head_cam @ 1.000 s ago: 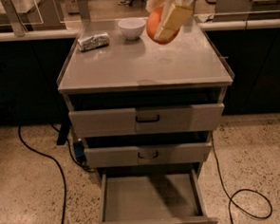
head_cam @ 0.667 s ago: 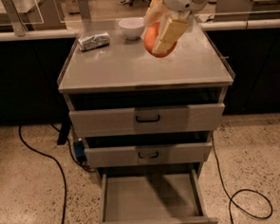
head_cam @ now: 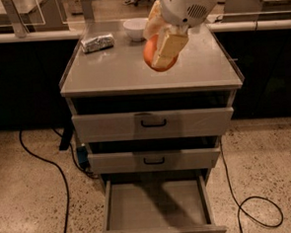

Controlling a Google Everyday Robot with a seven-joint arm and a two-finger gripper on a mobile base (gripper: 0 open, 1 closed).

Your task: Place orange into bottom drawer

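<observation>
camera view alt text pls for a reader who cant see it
The gripper holds the orange above the grey cabinet top; the bottom drawer below is pulled open. A white bowl and a foil packet sit at the back of the top.

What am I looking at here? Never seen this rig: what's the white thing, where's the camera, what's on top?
There is only one view. It looks down at a grey cabinet from the front; where the camera is mounted can't be told.

The white thing at the top is a robot arm. Its end effector, two beige fingers, is shut on an orange and holds it over the cabinet top.

At the back of the top stand a white bowl and a crinkled silver packet.

The bottom drawer is pulled well out and its floor is bare. The orange is meant to go there. The two upper drawers stick out far less.
</observation>
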